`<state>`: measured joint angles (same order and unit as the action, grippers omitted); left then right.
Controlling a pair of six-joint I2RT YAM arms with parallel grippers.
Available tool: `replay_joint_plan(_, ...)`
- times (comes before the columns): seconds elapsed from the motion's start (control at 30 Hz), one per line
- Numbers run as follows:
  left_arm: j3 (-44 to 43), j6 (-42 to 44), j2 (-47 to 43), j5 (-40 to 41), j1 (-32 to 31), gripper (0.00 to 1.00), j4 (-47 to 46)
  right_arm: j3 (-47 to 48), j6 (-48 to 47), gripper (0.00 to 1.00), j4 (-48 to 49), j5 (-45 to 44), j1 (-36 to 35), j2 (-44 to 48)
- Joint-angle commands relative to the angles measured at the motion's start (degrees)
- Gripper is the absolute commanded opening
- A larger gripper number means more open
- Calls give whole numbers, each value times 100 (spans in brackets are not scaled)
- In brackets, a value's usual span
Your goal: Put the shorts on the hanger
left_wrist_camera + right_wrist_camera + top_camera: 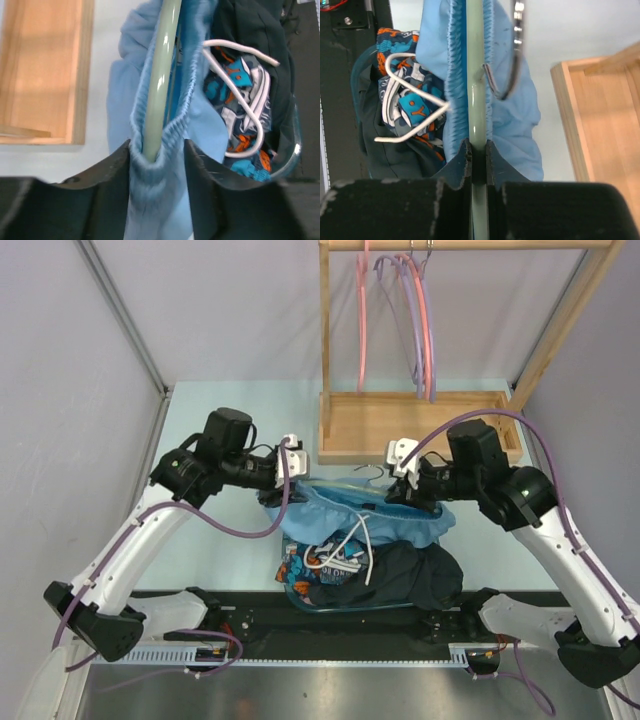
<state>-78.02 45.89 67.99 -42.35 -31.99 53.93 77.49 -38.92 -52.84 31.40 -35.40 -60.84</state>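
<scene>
The light sky-blue shorts (400, 520) hang stretched between my two grippers above a heap of clothes. The sage hanger (162, 75) runs inside the waistband; its metal hook (370, 473) sticks out on the far side. My left gripper (290, 465) is opening on the bunched waistband of the shorts (120, 95) around the hanger's end; the left wrist view shows the gripper (157, 150) close up. My right gripper (405, 480) is shut on the bare hanger bar (475, 75), as its wrist view (478, 150) shows, with the shorts (520, 115) on both sides. The white drawstring (240, 100) dangles below.
A blue-and-orange patterned garment (305, 568) and a black garment (415, 575) lie in a clear bin (340, 605) under the shorts. A wooden rack base (420, 425) stands at the back, with pink and purple hangers (420, 320) on its rail.
</scene>
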Motion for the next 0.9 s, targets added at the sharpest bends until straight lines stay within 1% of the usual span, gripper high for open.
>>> replay_joint_plan(0.0, -231, -711, -417, -222, -9, 60, -953, 134, 674, 0, -209, -424, 585, 405)
replay_joint_plan(0.03, -214, -861, -461, -178, -9, 69, -1085, 161, 684, 0, -296, -407, 917, 450)
replay_joint_plan(0.1, -161, -1169, -540, -99, -9, 75, -1419, 170, 596, 0, -674, -258, 1332, 529)
replay_joint_plan(0.13, -144, -1248, -602, -107, -9, 79, -1508, 204, 544, 0, -814, -213, 1708, 564)
replay_joint_plan(0.17, -117, -1406, -637, -98, -9, 81, -1656, 205, 508, 0, -1085, -187, 1886, 599)
replay_joint_plan(0.2, -117, -1477, -646, -63, -9, 86, -1719, 213, 403, 0, -1210, -143, 2044, 617)
replay_joint_plan(0.23, -108, -1556, -629, -80, -9, 87, -1789, 214, 359, 0, -1316, -117, 2228, 661)
replay_joint_plan(0.3, -117, -1583, -629, -142, -9, 88, -1798, 205, 254, 0, -1536, 119, 2878, 713)
replay_joint_plan(0.33, -117, -1653, -637, -151, -9, 91, -1833, 205, 183, 0, -1580, 243, 3133, 740)
replay_joint_plan(0.37, -82, -1671, -646, -142, -9, 92, -1895, 205, 165, 0, -1633, 348, 3736, 731)
replay_joint_plan(0.43, -47, -1706, -673, -142, -9, 92, -1921, 205, 130, 0, -1677, 638, 4275, 661)
replay_joint_plan(0.47, -29, -1732, -681, -142, -9, 93, -1948, 213, 139, 0, -1712, 735, 4904, 583)
replay_joint_plan(0.5, -3, -1732, -699, -151, -9, 93, -1957, 214, 113, 0, -1721, 980, 5172, 530)
replay_joint_plan(0.57, 67, -1776, -734, -142, -9, 94, -1965, 292, 130, 0, -1773, 1166, 5691, 433)
replay_joint_plan(0.6, 102, -1776, -778, -133, -9, 94, -1957, 475, 113, 0, -1843, 1358, 6102, 276)
replay_joint_plan(0.67, 207, -1785, -813, -133, -9, 95, -1974, 748, 86, 0, -2045, 1526, 6386, 73)
replay_joint_plan(0.7, 243, -1794, -839, -125, -9, 95, -1974, 915, 60, 0, -2133, 1562, 6640, -137)
replay_joint_plan(0.73, 269, -1811, -848, -125, -9, 96, -1992, 1343, 60, 0, -2291, 1597, 6747, -304)
replay_joint_plan(0.77, 313, -1820, -848, -159, -9, 96, -1992, 1582, 51, 0, -2379, 1711, 6878, -445)
replay_joint_plan(0.8, 340, -1838, -866, -151, -9, 97, -2009, 1811, 51, 0, -2467, 1747, 7054, -777)
replay_joint_plan(0.83, 392, -1881, -866, -168, -9, 98, -2070, 2370, 86, 0, -2538, 1782, 7116, -937)
replay_joint_plan(0.87, 419, -1917, -875, -177, -9, 98, -2097, 2619, 103, 0, -2573, 1852, 7169, -1086)
